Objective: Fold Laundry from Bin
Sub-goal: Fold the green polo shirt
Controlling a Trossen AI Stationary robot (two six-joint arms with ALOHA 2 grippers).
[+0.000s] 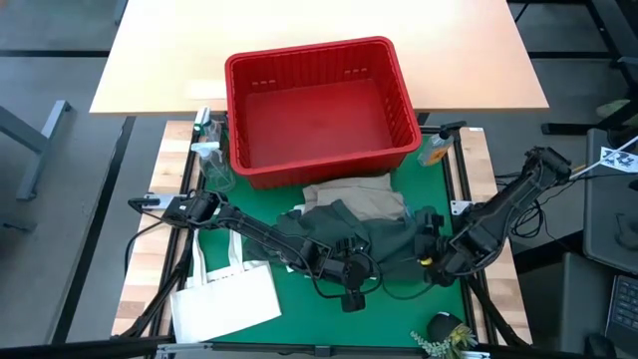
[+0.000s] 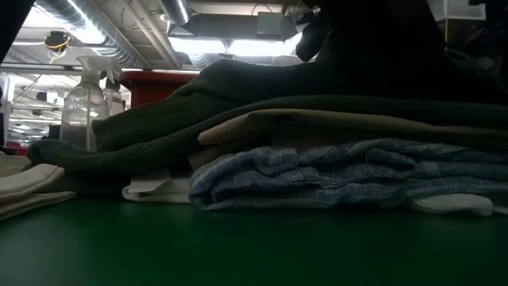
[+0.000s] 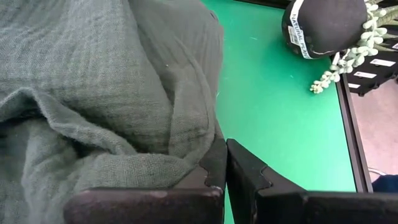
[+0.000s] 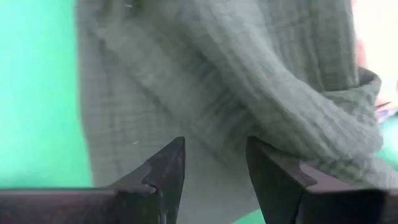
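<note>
Both grippers are found at the near edge of the dark green garment (image 1: 359, 231), which is draped over the top of a stack on the green mat (image 1: 399, 309).

On the left, the left gripper (image 1: 337, 265) is seen fully closed. In its wrist view the two fingers (image 3: 214, 163) meet with no gap, and a fold of green cloth lies against them; whether any cloth is actually pinched cannot be told. It is judged that the closed jaws are being used to pin or hold that corner.

In the centre, the stack is observed from the low view as layered: a blue-and-white striped garment (image 2: 333, 176) at the bottom, a beige garment (image 2: 317, 123) above it, and the green one uppermost. The lower pieces appear to be laid flat on one another as finished folds, but the green one is loose and rumpled. Behind the stack, the red bin (image 1: 321, 108) stands on the far part of the table and is seen empty, so unloading is judged complete.

On the right, the right gripper (image 1: 436, 261) is held with its fingers well apart. Green cloth is seen across and between them in its wrist view, yet the jaws are not closed on it. This posture is judged to be a readiness to take the opposite corner for the fold.
</note>
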